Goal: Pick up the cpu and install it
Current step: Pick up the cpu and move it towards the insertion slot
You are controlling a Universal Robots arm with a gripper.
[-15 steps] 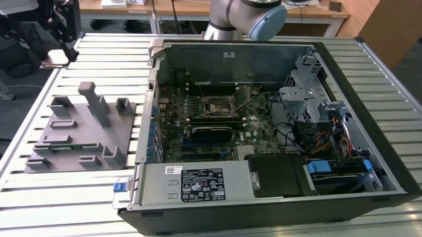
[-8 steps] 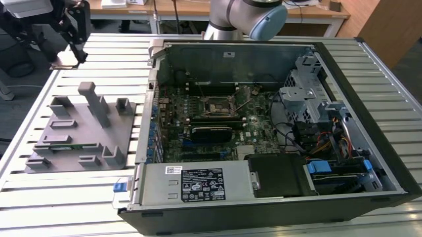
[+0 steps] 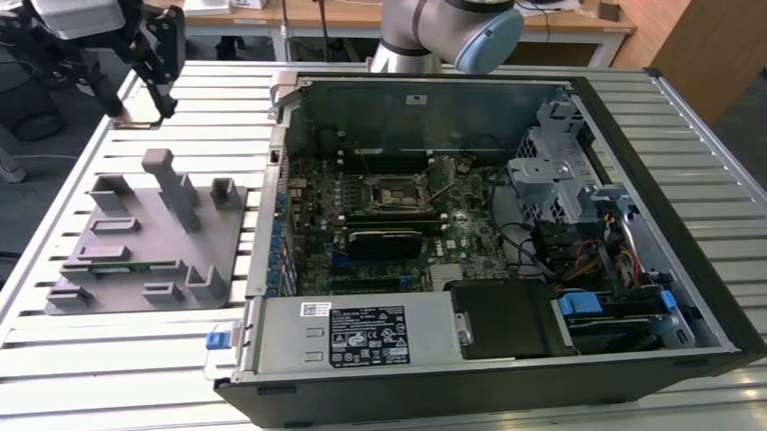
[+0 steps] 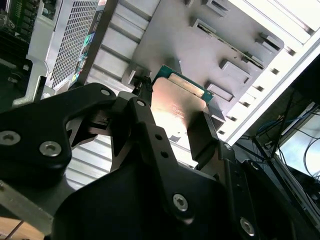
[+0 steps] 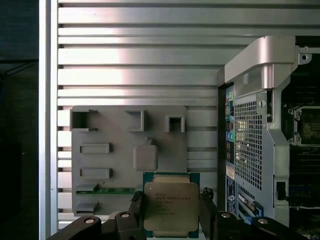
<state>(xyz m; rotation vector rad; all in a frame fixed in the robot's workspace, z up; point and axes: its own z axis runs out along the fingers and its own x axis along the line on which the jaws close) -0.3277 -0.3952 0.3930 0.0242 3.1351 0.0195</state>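
Note:
The cpu (image 5: 171,205), a flat square chip with a silver top and a green edge, sits between my gripper's (image 5: 171,216) two black fingers, which are shut on its opposite sides. In the second wrist view the cpu (image 4: 181,100) is likewise clamped in the gripper (image 4: 174,117). In the exterior view the gripper (image 3: 142,101) hangs high at the far left, beyond the grey tray (image 3: 120,260) and off to the side of the open computer case (image 3: 504,377). The motherboard's empty square socket (image 3: 390,190) lies inside the case.
The grey plastic tray (image 5: 112,150) with upright posts lies on the slatted metal table (image 5: 150,65), and a green-edged memory stick (image 5: 107,190) rests in one of its slots. The case's perforated wall (image 5: 248,145) stands beside the tray. Drive cages and cables (image 3: 587,242) occupy the case's right part.

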